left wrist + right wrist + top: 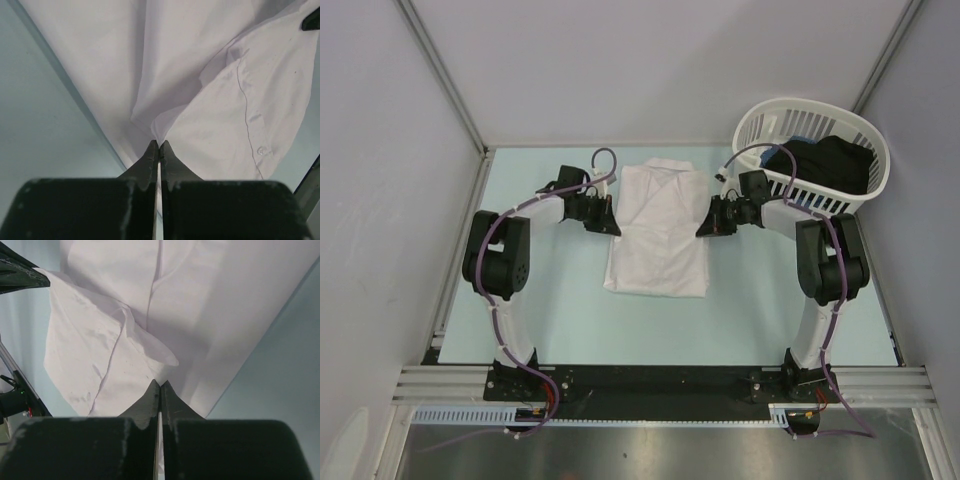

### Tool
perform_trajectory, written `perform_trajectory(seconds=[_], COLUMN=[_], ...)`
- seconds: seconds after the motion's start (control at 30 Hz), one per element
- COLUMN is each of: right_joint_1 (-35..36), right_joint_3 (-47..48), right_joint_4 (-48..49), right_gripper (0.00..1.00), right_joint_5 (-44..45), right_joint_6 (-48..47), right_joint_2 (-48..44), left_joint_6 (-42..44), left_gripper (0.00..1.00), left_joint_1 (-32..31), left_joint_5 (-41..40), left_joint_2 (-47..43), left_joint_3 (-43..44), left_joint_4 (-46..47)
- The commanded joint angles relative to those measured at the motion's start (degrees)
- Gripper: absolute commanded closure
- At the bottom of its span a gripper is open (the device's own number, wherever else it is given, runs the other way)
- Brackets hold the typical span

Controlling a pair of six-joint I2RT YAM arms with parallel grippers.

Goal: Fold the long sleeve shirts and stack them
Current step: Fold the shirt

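Observation:
A plain white long sleeve shirt (658,230) lies partly folded in the middle of the pale table. My left gripper (612,222) is at its left edge and my right gripper (705,228) at its right edge. In the left wrist view the jaws (159,143) are shut and pinch a tuck of the white cloth (210,100), with a button placket to the right. In the right wrist view the jaws (160,383) are shut on the shirt's edge (115,355), and the cloth is lifted into folds.
A white slatted basket (865,135) stands at the back right, close behind the right arm, and holds dark clothes (825,162). Grey walls enclose the table on the left, the back and the right.

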Motion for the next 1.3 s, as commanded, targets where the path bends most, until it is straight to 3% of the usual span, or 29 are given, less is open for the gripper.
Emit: perform_trajectory(seconds=[0.0, 0.27, 0.3, 0.33, 0.37, 0.43, 0.6, 0.73, 0.83, 0.93, 0.97, 1.07, 1.27], right_joint_1=[-0.43, -0.52, -0.52, -0.61, -0.52, -0.70, 2.28, 7.89, 13.34, 15.73, 16.09, 16.18, 16.09], right_joint_3=[3.73, 4.53, 5.14, 6.89, 7.51, 8.04, 8.22, 7.00, 7.69, 10.24, 10.24, 10.15, 11.39], right_joint_4=[2.05, 2.67, 1.19, -0.30, -3.19, -5.58, -12.27, -9.04, -5.34, -4.01, -2.71, -0.15, 1.00], right_gripper=[1.00, 1.00, 0.94, 0.78, 0.73, 0.65, 0.57, 0.57, 0.62, 0.69, 0.70, 0.75, 0.78], right_joint_5=[1.41, 4.13, 4.22, 3.87, 3.70, 2.48, -0.34, -3.07, -5.35, -6.15, -6.15, -5.36, -1.76], right_joint_6=[-1.73, -4.37, -4.55, -4.90, -6.12, -7.09, -8.41, -6.66, -5.61, -3.94, -3.24, -2.70, -3.75], right_joint_2=[-0.26, 3.42, 3.86, 3.95, 3.09, 0.71, -8.68, -11.69, -7.84, -0.91, 0.43, 5.44, 10.63], left_joint_6=[0.95, 2.62, 2.44, 2.27, 1.83, 1.65, 0.26, -0.98, -2.29, -4.66, -5.37, -7.05, -4.76], left_gripper=[1.00, 1.00, 1.00, 1.00, 1.00, 1.00, 1.00, 0.98, 0.94, 0.81, 0.72, 0.63, 0.58], left_joint_1=[0.07, 0.08, 0.08, 0.08, 0.08, 0.08, -0.01, 0.08, 0.34, 1.48, 2.18, 4.73, 5.79], left_joint_5=[0.74, -1.99, -1.99, -1.81, -1.55, -1.55, -1.29, -1.11, 0.12, 1.79, 2.66, 3.63, 9.08], left_joint_2=[-0.69, 4.06, 4.58, 5.28, 5.29, 5.20, 5.03, 4.94, 4.42, 2.66, 1.70, -4.62, -16.94], left_joint_3=[3.52, 6.16, 6.77, 7.04, 7.22, 7.04, 6.60, 6.60, 6.52, 5.55, 4.24, -1.19, -15.07], left_joint_4=[1.68, 1.60, 1.42, 1.51, 1.34, 1.51, 2.04, 2.56, 2.56, 2.65, 2.83, 2.65, -3.32])
